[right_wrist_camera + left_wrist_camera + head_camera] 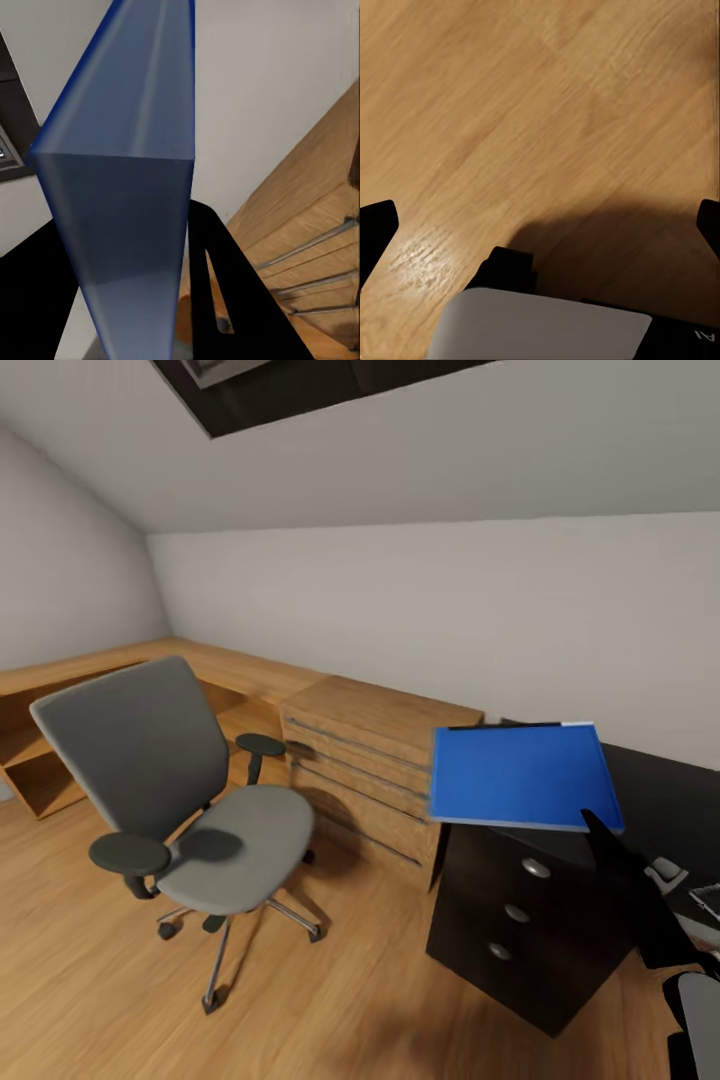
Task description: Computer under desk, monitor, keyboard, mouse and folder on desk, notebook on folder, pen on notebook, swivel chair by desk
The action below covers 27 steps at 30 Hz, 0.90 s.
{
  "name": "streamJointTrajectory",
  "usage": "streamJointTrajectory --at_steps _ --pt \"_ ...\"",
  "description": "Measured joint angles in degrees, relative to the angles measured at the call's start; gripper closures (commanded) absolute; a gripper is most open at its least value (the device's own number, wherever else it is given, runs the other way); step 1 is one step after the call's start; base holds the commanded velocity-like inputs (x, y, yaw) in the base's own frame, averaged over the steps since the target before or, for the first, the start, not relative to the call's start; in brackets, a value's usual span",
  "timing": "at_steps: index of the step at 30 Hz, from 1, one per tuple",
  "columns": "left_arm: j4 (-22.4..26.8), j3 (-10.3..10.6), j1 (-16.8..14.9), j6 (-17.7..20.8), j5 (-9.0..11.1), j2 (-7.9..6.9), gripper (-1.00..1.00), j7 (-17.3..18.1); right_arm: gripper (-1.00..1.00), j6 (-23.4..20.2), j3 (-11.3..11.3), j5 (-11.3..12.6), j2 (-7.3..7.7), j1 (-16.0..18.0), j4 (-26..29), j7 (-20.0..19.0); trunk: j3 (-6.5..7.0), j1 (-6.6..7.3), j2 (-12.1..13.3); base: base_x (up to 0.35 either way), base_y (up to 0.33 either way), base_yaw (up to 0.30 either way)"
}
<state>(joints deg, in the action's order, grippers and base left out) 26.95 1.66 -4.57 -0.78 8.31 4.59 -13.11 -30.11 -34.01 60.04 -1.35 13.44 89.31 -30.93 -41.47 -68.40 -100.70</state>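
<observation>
So the right gripper (142, 300) has its dark fingers (225, 292) pinched on the blue folder (522, 775), one on each face, and in the right wrist view the sheet runs straight out from between them, so it's gripped at one edge with most of its span hanging out unsupported. From the head camera the folder sits roughly level, above the near corner of the black desk (650, 790) and poking out past the drawer block (520, 910) toward the wooden chest of drawers (375, 760) just beside the desk. That's my worry: an edge grip on a thin flat thing means it could pivot or slide in the fingers if the arm swings quickly, and if it's let go where it is now, a good part would overhang the tabletop and tip off toward the chest. The forearm also crosses low over the tabletop where some small grey objects lie near the keyboard (705, 900); I can't tell what they are, but a careless sweep could knock them. The left gripper (540, 225) is aimed at bare wooden floor (510, 112) with its fingers spread wide, holding nothing. The swivel chair (190, 800) stands well apart from the desk, seat bare.
</observation>
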Motion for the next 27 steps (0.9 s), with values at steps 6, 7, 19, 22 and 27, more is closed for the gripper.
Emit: streamJointTrajectory --at_steps 6,7,19,22,27 --pt "-0.2 0.0 0.0 0.0 0.0 0.05 -1.00 0.0 1.00 0.1 -0.1 0.1 0.09 0.0 0.0 3.6 1.08 1.32 2.4 0.000 0.000 -0.279" --pt "-0.2 0.0 0.0 0.0 0.0 0.08 -1.00 0.0 1.00 0.1 -0.1 0.1 0.09 -0.1 0.0 3.7 1.26 1.54 2.8 0.000 0.000 -0.279" --pt "-0.3 0.0 0.0 0.0 0.0 0.25 -1.00 0.1 1.00 0.1 -2.5 0.1 0.09 -0.1 0.0 4.0 3.14 4.17 7.6 0.000 0.000 -0.279" --pt "-0.3 0.0 0.0 0.0 0.0 0.26 -1.00 0.1 1.00 0.3 -2.7 0.0 0.04 0.0 -0.2 4.7 3.58 4.83 8.8 0.000 0.000 -0.279" --pt "-0.7 0.0 0.0 -0.2 0.0 0.32 -1.00 0.1 1.00 0.8 -2.8 0.1 0.09 -0.1 -0.5 5.1 4.31 5.93 10.8 0.000 0.000 -0.279"
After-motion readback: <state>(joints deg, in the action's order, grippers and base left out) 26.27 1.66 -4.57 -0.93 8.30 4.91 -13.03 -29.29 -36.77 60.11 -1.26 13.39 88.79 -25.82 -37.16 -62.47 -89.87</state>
